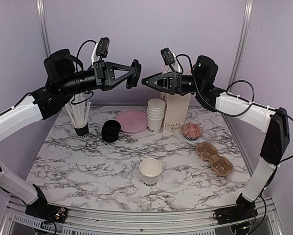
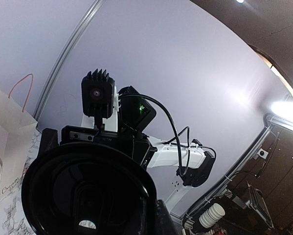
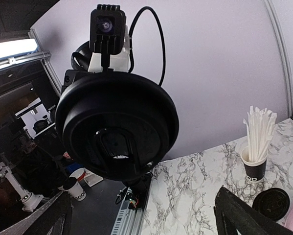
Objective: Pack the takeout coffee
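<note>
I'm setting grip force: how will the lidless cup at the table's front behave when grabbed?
The cup looks empty, so probably light and easily tipped. Its paper rim is uncovered, so the wall may squash under a firm squeeze. On the smooth table a push would likely slide it.

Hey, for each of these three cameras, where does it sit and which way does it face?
Top external: above, behind the bases, looking down at the marble table; both arms, left claw facing right claw.
Left wrist: on left arm, facing right past its held black lid toward the right arm.
Right wrist: facing left at that lid; own open fingers below.
Shared: both wrist views show the lid.
</note>
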